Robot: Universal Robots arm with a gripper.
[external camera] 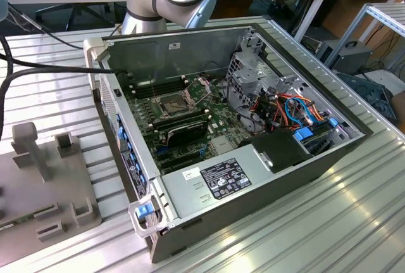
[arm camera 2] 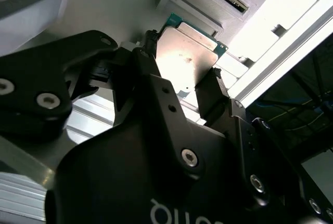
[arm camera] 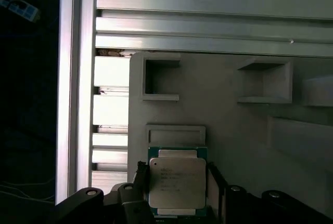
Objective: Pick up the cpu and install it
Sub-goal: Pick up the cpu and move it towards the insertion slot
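You're at pick-up, likely: jaws narrow, clamping cpu [arm camera: 177, 182] by two edges over grey fixture tray [arm camera: 234, 130]. Socket [external camera: 172, 103] sits 10 o'clock inside computer case [external camera: 190, 48], exterior view; seating probably needs level, square approach.

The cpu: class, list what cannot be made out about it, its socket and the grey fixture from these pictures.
1. The cpu: its underside faces away in both wrist views, and the first wrist view's edge cuts it off.
2. The cpu's top, second wrist view: glare washes it out and the pincer covers one corner.
3. The socket, exterior view: too small to show its contacts.
4. The grey fixture: cut off at the exterior view's left.
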